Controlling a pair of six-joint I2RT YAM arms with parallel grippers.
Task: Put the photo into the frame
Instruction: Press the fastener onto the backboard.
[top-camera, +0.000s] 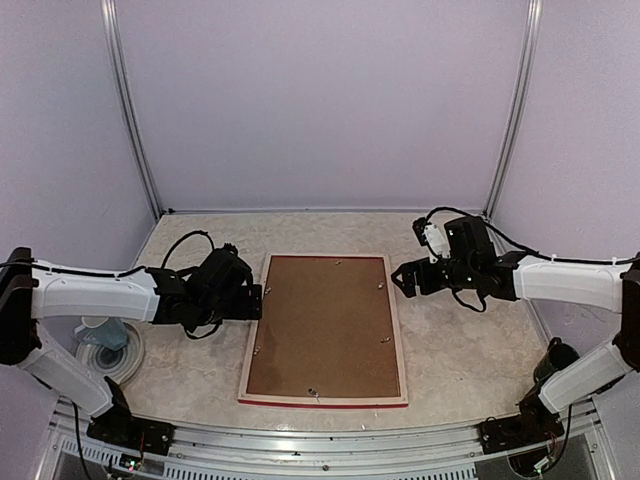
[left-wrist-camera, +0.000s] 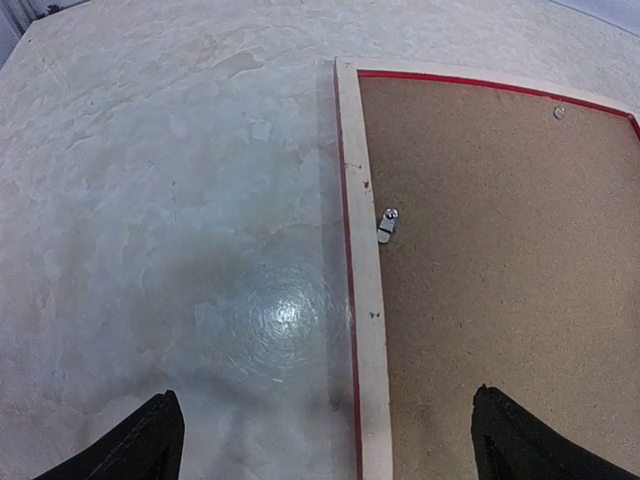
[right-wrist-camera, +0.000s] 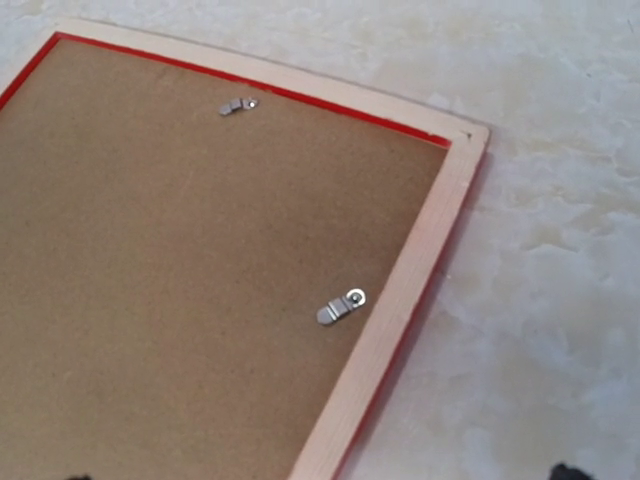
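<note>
Here we are: the frame (top-camera: 322, 401) lies face down in the middle of the bench (top-camera: 460, 350), one short side close to the near edge with a strip of red showing along it. The brown backing panel (top-camera: 323, 325) sits inside the pale wood rails, with small metal clips (right-wrist-camera: 341, 307) lying on it. The left gripper (top-camera: 257, 302) is at the frame's long side facing the bench's left edge, with its jaws spread wide. From the wrist, one fingertip (left-wrist-camera: 150, 445) is over bare bench, the other over the panel, and the rail runs between them. The right gripper (top-camera: 400, 278) is beside the opposite long side, towards the far corner. Its jaws are wide apart too, holding nothing.
</note>
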